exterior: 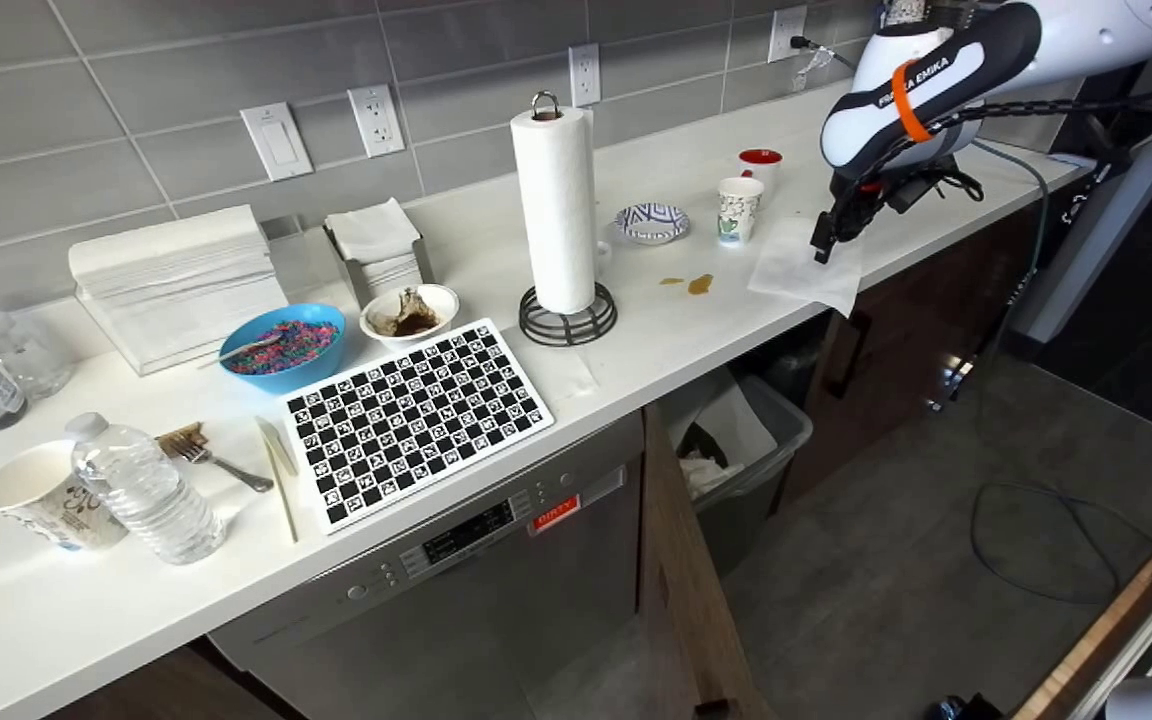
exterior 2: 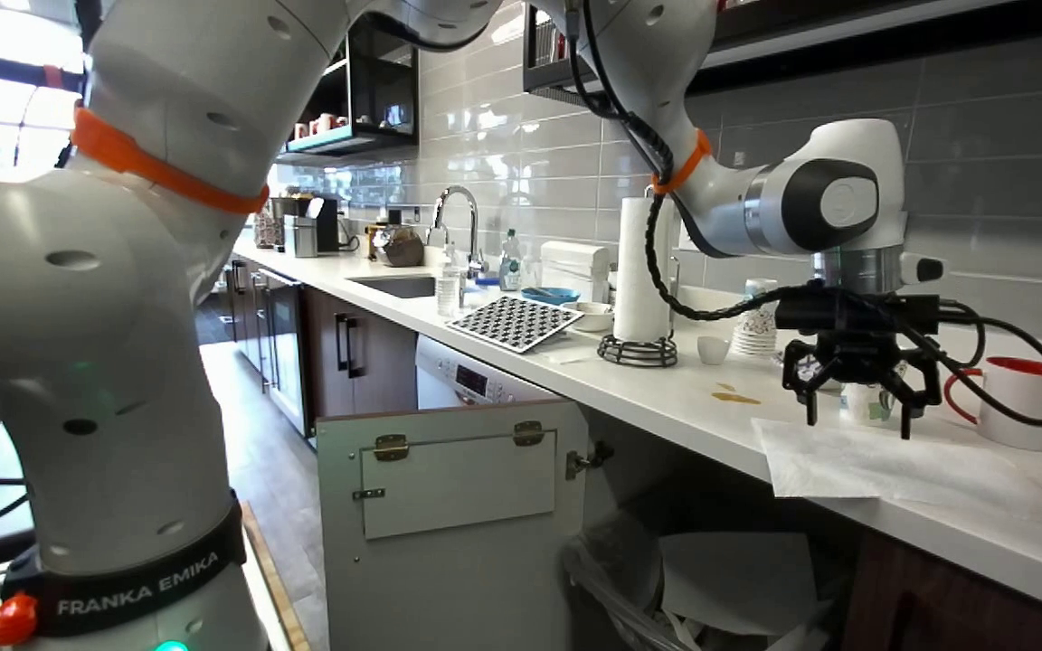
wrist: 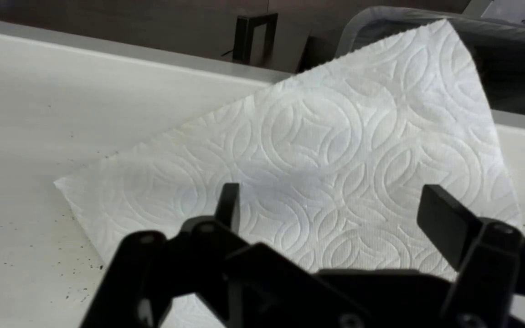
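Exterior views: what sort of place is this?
A kitchen, possibly a shared workplace one, though that part is a guess. What shows it: a sink set into the counter, a dishwasher tagged "DIRTY" beneath it, and a paper towel roll on a stand.

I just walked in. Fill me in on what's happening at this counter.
A robot arm has its gripper open above a white paper towel sheet, holding nothing. The sheet lies spread on the counter, one corner hanging past the front edge. Brown spots show between it and the paper towel roll. A paper cup and a red-rimmed mug stand near the sheet. Below, a bin shows beside an open cabinet door.
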